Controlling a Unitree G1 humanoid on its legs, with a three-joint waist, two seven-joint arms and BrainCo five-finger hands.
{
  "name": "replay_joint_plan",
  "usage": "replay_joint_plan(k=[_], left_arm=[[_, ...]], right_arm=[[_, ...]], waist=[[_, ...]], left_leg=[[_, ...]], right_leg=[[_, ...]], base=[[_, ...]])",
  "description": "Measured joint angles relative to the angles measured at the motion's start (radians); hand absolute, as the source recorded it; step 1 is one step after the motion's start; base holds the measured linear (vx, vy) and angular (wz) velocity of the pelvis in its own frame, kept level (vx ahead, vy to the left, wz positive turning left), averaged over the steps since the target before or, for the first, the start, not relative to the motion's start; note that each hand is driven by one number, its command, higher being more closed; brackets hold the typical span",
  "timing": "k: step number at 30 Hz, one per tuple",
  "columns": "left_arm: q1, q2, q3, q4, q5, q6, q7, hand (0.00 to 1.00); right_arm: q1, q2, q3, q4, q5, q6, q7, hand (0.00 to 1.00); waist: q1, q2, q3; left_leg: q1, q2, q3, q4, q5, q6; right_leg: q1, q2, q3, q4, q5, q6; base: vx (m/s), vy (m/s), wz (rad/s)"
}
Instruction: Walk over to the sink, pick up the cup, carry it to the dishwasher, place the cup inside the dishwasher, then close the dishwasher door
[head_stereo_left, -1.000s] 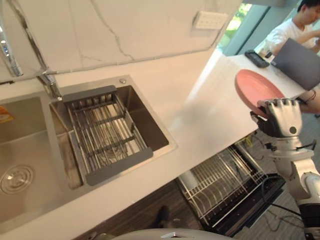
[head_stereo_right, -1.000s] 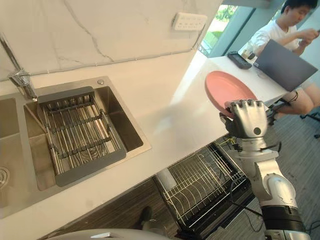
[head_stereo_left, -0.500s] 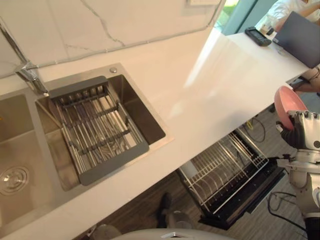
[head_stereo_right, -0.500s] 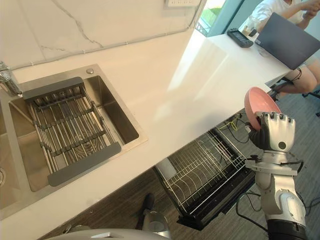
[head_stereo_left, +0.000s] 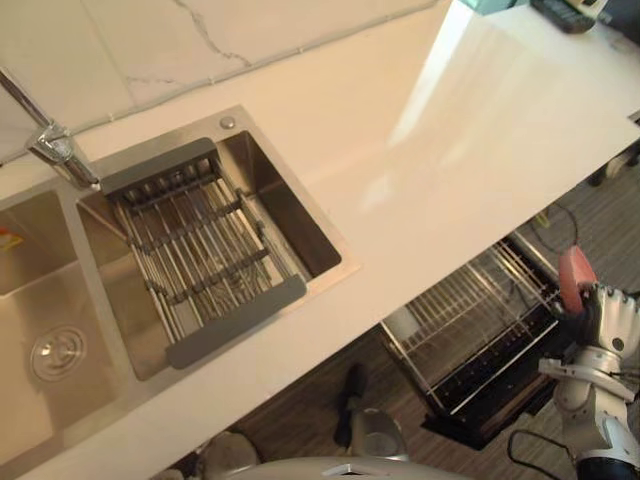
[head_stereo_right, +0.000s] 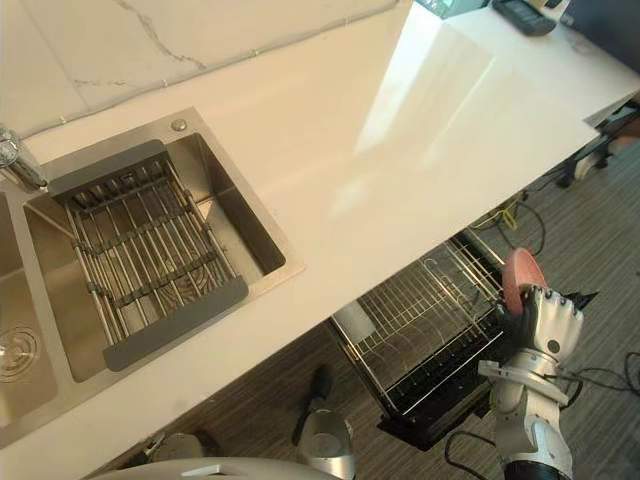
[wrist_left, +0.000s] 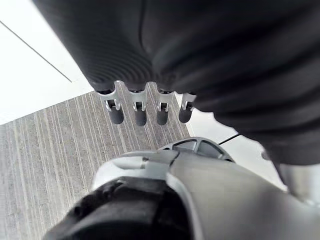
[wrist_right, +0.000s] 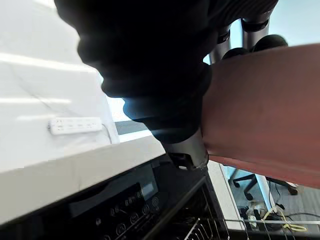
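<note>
The right robot hand (head_stereo_right: 545, 320) has come down. A second ago it held the pink plate (head_stereo_right: 521, 280) up by the right end of the surface (head_stereo_left: 450, 150). Now hand and plate sit well below the surface's front edge, just beside the outer end of the dishwasher (head_stereo_right: 420, 330). The whole view has tilted downward as well, so part of that shift comes from the head camera moving.

The thing being carried is a plate, not a cup, and it stands on edge. The right robot hand is clamped on its rim, and in the right wrist view the plate (wrist_right: 260, 110) lies against the palm with the dishwasher's dark front panel close below.

The wire rack (head_stereo_left: 470, 315) is pulled out over the dropped door (head_stereo_right: 440, 420) and has a white object in its left part. The sink (head_stereo_left: 345, 268), at the surface's left end, holds nothing but its wire drainer (head_stereo_left: 205, 255).

The left robot hand (wrist_left: 140, 110) hangs idle above the floor (wrist_left: 45, 165), its fingers straight and apart.

In my judgement the carry is nearly done. What remains is to bring the plate over the rack, slot it between the wires, let go, and then shut the door.
</note>
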Motion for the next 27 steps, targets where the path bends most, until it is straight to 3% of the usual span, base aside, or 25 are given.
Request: replay_joint_plan(k=[10, 15, 19, 24, 27], left_arm=[[-0.037, 0.007, -0.038, -0.004, -0.007, -0.005, 0.003, 0.0], [-0.054, 0.007, -0.062, -0.021, -0.008, -0.026, 0.004, 0.0], [-0.059, 0.007, -0.065, -0.024, -0.008, -0.03, 0.011, 0.0], [-0.076, 0.013, -0.053, -0.02, 0.004, 0.011, 0.199, 0.0], [-0.087, 0.021, -0.047, -0.007, 0.043, 0.021, 0.227, 0.0]], right_arm=[[-0.061, 0.024, 0.125, 0.017, 0.007, 0.03, -0.004, 1.0], [-0.128, 0.023, 0.179, 0.051, 0.008, 0.068, 0.006, 1.0], [-0.157, 0.019, 0.208, 0.051, 0.019, 0.097, 0.032, 1.0], [-0.221, 0.015, 0.242, 0.11, 0.096, 0.152, 0.065, 1.0], [-0.287, -0.007, 0.243, 0.176, 0.158, 0.179, 0.069, 1.0]], waist=[[0.017, 0.02, 0.06], [0.026, 0.049, 0.107], [0.031, 0.05, 0.119], [0.045, 0.048, 0.159], [0.054, 0.048, 0.165]], left_leg=[[-0.032, -0.028, -0.019, 0.002, 0.011, 0.017], [-0.071, -0.041, -0.063, 0.001, 0.025, 0.031], [-0.094, -0.054, -0.088, -0.002, 0.032, 0.04], [-0.132, -0.063, -0.105, 0.002, 0.039, 0.045], [-0.182, -0.077, -0.14, 0.003, 0.042, 0.049]], right_leg=[[-0.028, -0.025, -0.003, -0.001, 0.016, 0.0], [-0.043, -0.041, -0.027, 0.011, 0.017, 0.0], [-0.057, -0.052, -0.032, 0.013, 0.019, -0.002], [-0.084, -0.059, -0.032, 0.018, 0.025, -0.007], [-0.138, -0.067, -0.03, 0.018, 0.033, -0.014]], base=[[-0.02, 0.041, 0.05], [-0.02, 0.032, 0.21], [-0.04, 0.031, 0.1], [-0.06, 0.026, 0.03], [-0.05, 0.021, 0.05]])
